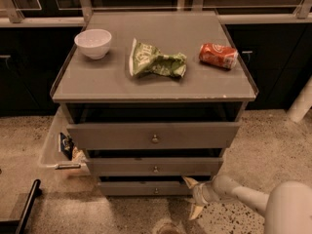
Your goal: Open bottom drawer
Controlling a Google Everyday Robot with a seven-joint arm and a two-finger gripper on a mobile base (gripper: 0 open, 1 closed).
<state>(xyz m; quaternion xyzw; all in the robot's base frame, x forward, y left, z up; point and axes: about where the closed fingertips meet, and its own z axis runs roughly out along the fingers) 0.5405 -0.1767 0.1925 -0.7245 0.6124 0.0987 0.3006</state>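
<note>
The bottom drawer (141, 187) is the slimmest grey front, lowest of three in the grey cabinet, with a small brass knob (156, 190) at its centre. It stands a little out from the cabinet. My gripper (193, 197) is low at the drawer's right end, just right of the knob, on a white arm coming from the lower right. One fingertip (189, 181) is at the drawer's upper right edge; the other (194, 212) hangs below near the floor, so the fingers are spread and hold nothing.
The middle drawer (155, 166) and the tall top drawer (153, 135) are both pulled partly out above. On the cabinet top lie a white bowl (93, 43), a green chip bag (155, 62) and a red can (218, 55). A clear bin (58, 147) stands at the left; speckled floor surrounds.
</note>
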